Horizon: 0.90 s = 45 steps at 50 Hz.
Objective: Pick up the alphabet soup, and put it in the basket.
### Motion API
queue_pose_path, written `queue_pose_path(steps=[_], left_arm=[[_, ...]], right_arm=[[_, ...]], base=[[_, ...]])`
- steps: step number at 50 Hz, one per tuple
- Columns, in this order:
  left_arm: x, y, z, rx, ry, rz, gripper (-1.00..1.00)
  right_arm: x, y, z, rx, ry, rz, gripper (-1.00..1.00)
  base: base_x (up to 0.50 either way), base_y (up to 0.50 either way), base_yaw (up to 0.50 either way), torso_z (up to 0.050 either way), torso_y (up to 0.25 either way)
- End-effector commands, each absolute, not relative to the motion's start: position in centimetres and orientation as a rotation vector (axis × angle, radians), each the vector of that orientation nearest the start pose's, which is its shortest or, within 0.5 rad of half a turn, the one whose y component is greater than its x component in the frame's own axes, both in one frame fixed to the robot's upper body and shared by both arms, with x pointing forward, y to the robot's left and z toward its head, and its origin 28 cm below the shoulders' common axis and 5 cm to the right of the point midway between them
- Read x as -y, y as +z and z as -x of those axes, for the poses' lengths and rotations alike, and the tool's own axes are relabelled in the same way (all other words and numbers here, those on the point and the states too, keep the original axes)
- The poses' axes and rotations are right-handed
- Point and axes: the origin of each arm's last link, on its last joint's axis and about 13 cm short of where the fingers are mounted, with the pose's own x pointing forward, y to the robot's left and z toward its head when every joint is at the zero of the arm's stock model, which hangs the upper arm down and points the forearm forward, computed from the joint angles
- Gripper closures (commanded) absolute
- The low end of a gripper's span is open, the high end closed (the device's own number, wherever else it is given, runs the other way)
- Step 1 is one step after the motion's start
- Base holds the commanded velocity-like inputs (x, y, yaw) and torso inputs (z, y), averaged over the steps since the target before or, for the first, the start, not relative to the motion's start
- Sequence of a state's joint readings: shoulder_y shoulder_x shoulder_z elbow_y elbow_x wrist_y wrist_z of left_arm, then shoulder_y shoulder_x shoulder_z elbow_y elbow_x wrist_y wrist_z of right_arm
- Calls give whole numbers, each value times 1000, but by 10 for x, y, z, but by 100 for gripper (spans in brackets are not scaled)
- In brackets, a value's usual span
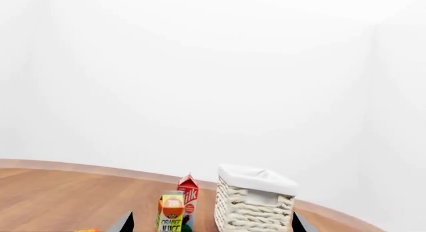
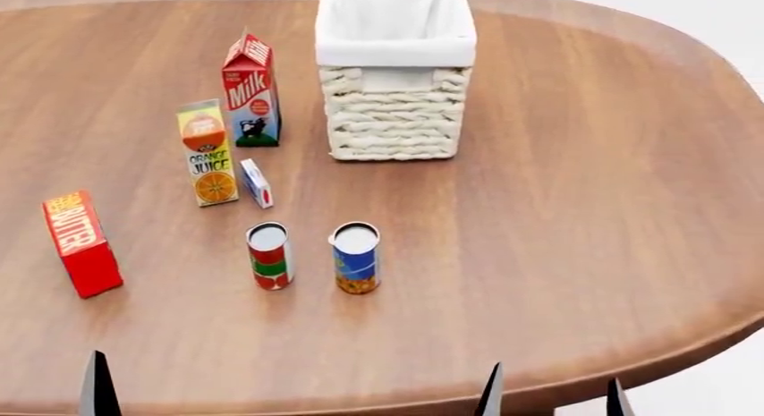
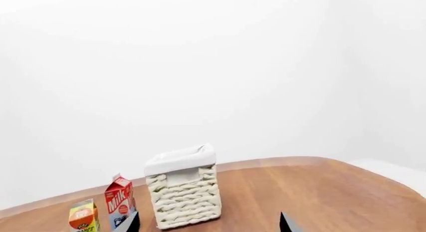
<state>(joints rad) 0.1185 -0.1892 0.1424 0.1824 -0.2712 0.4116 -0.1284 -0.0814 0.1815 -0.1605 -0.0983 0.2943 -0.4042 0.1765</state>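
The alphabet soup stands upright on the table in the head view: a blue can, yellow at the bottom, with a pale top. It is out of view in both wrist views. The cream woven basket with a white lining stands farther back, and also shows as the basket and the basket. My left gripper is open with nothing between its jaws; one left fingertip shows at the near table edge. My right gripper, right gripper, is open and holds nothing, near the front edge right of the can.
A red, white and green can stands just left of the soup. Behind it are a small blue-white box, an orange juice carton and a milk carton. A red butter box stands at the left. The wooden table curves away at the right.
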Motion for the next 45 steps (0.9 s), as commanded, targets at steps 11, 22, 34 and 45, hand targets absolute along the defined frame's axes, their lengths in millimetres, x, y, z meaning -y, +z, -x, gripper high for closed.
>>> queue_pose_path(steps=[11, 22, 34, 45], left_arm=[[-215, 56, -184, 436, -20, 171, -100], [-215, 57, -183, 440, -24, 173, -100], [-215, 57, -182, 442, -25, 173, -100], [-215, 56, -183, 441, -28, 173, -100]], right_arm=[[103, 43, -192, 362, -20, -201, -100], [103, 44, -191, 378, -12, -214, -100], [103, 43, -191, 374, -13, -209, -100], [102, 42, -192, 373, -8, -209, -100]], base=[[0, -221, 0, 0, 0], [0, -24, 0, 0, 0], [0, -64, 0, 0, 0], [0, -123, 0, 0, 0]])
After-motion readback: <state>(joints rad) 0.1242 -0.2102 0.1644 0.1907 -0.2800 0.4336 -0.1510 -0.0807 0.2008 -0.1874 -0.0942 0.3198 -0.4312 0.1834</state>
